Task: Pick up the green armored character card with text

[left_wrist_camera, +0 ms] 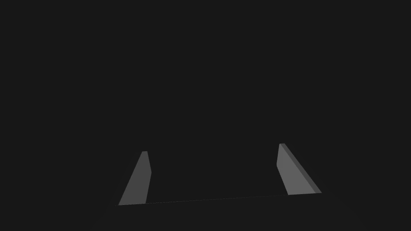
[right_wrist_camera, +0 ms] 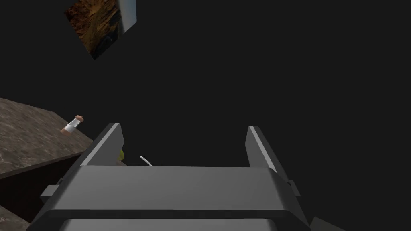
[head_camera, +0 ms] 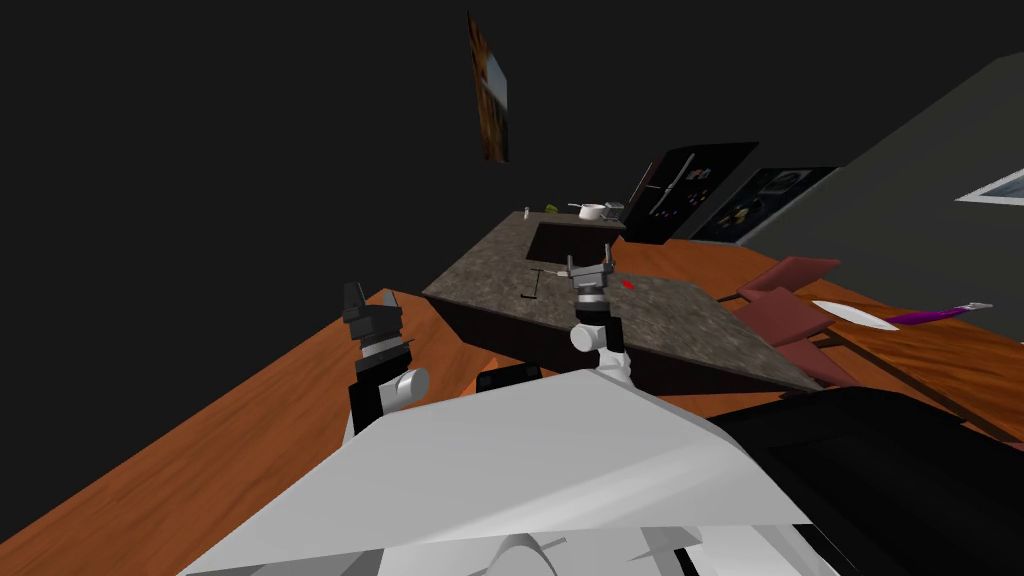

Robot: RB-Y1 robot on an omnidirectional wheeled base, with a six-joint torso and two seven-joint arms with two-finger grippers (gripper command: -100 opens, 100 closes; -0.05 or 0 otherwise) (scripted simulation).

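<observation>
A speckled stone counter (head_camera: 690, 320) with a dark recess (head_camera: 570, 240) stands ahead of me. My right gripper (head_camera: 588, 266) hovers open over its middle, beside a small red item (head_camera: 627, 284) and a thin dark L-shaped line (head_camera: 535, 284). In the right wrist view the right gripper (right_wrist_camera: 184, 146) looks along the counter top (right_wrist_camera: 32, 132) toward a dark wall, and a yellow-green scrap (right_wrist_camera: 121, 154) peeks past one finger. My left gripper (head_camera: 365, 300) is raised left of the counter over the floor. In its wrist view the left gripper (left_wrist_camera: 212, 160) is open with nothing between its fingers.
A white pot (head_camera: 592, 211) and a small white bottle (right_wrist_camera: 73, 124) stand at the counter's far end. Dark red chairs (head_camera: 790, 300) and a table with a white plate (head_camera: 850, 315) are to the right. Orange wooden floor (head_camera: 200, 440) spreads to the left.
</observation>
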